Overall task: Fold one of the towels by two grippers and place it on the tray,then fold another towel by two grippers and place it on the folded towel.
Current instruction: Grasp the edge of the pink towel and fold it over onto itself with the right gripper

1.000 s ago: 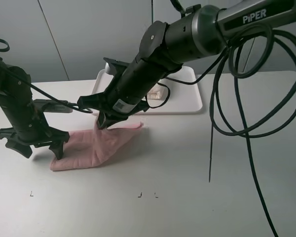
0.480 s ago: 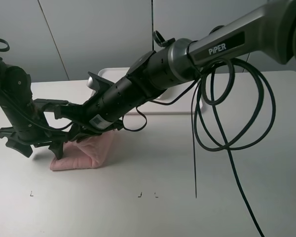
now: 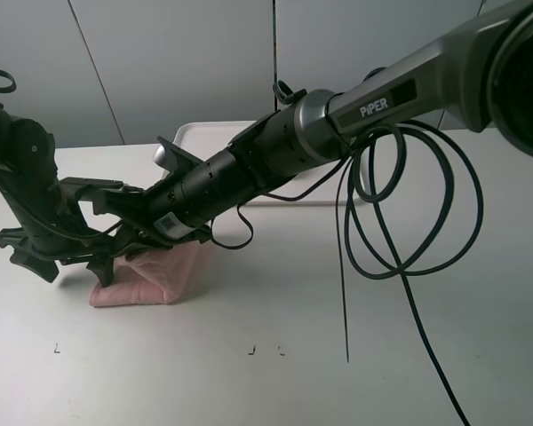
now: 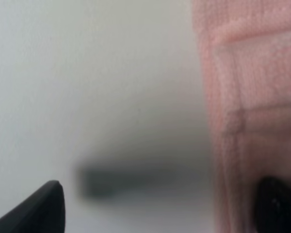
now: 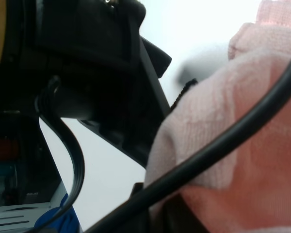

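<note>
- Pink towel: doubled over on table, near-left; long axis left-right.
- Right gripper: reaches across middle; jaws closed on towel's upper layer.
- Left gripper: jaws wide, holding nothing; just beside towel's left end.
- Tray: far side, behind right arm.

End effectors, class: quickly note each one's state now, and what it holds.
Left end effector: open, gripping nothing, at the pink towel edge.
Right end effector: closed on the pink towel.
</note>
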### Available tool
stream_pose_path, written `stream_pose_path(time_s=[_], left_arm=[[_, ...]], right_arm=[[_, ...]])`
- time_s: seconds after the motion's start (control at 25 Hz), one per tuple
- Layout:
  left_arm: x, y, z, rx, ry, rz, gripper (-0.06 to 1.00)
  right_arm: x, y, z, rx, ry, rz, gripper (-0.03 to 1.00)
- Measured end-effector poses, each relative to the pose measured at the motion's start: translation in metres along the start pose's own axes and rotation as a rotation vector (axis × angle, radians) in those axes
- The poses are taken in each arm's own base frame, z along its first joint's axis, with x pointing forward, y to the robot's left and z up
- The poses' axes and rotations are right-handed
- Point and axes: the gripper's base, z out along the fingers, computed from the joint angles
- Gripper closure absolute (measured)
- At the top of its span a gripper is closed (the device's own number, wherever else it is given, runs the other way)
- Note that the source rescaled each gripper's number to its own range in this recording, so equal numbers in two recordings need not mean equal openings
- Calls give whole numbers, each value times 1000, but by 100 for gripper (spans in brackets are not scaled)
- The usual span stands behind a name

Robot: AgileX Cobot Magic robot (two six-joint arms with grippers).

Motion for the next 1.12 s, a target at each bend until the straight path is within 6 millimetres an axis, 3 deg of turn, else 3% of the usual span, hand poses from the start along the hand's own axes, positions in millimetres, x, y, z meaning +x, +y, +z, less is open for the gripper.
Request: stream_pose_path(time_s=[0.4,0.76,1.12], left_arm=[[-1,3,-2,4,-7,0,-5],[0,39,-29,91,-63,-88,-5],[3,41,-45,129,-90,-88,-5]], right_arm=[[0,0,0,-3,3,-12,97],[6,-4,1,2,16,5,97],[0,-1,2,-17,-51,65,97]])
